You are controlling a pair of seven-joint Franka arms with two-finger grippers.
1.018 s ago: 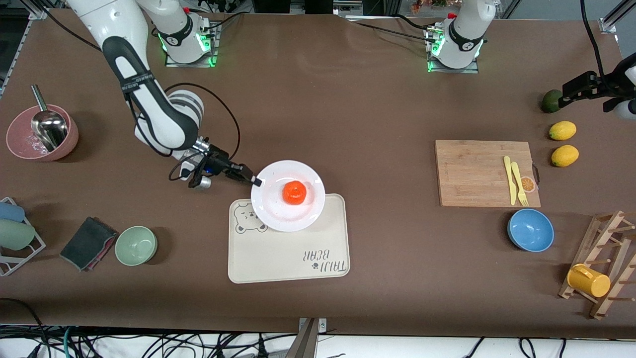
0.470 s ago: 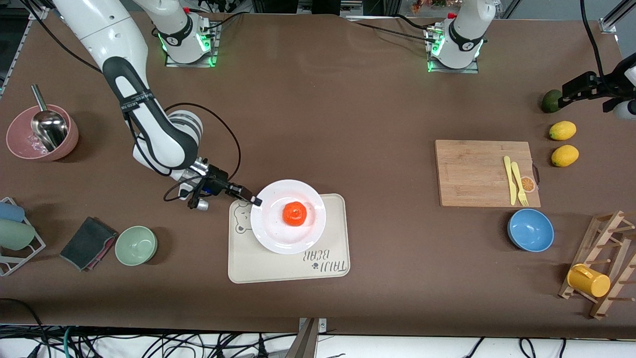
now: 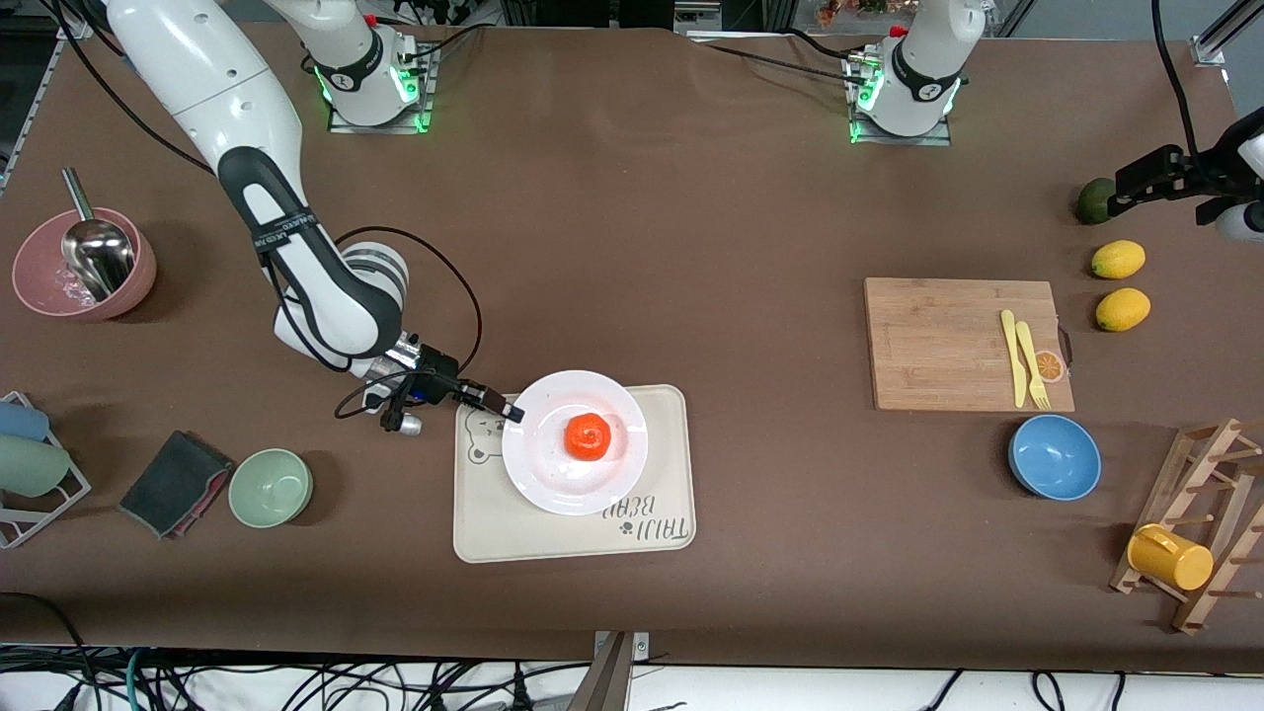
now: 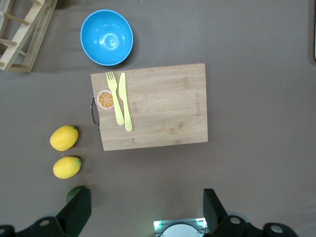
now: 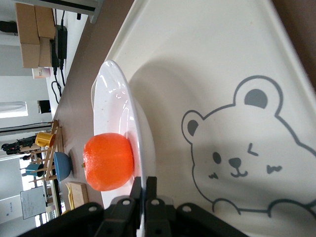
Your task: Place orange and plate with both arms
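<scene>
The white plate (image 3: 553, 479) carries the orange (image 3: 587, 436) at its middle and is held just over the cream bear-printed tray (image 3: 513, 528). My right gripper (image 3: 511, 412) is shut on the plate's rim at the side toward the right arm's end of the table. In the right wrist view the plate (image 5: 126, 118) is pinched between the fingers (image 5: 149, 185), with the orange (image 5: 108, 161) on it and the tray (image 5: 207, 74) below. My left gripper (image 4: 145, 217) is open and empty, high over the table near its own end; it also shows in the front view (image 3: 1150, 183).
A wooden cutting board (image 3: 948, 346) bears a yellow knife and fork (image 3: 1025, 357). Two lemons (image 3: 1118, 260), a green fruit (image 3: 1094, 200), a blue bowl (image 3: 1054, 457), a rack with a yellow mug (image 3: 1170, 556), a green bowl (image 3: 270, 487), a dark cloth (image 3: 176, 482) and a pink bowl (image 3: 84, 262) lie around.
My right gripper has carried the plate with the orange nearer to the front camera, from the tray's back edge to over the tray. The left arm has not moved.
</scene>
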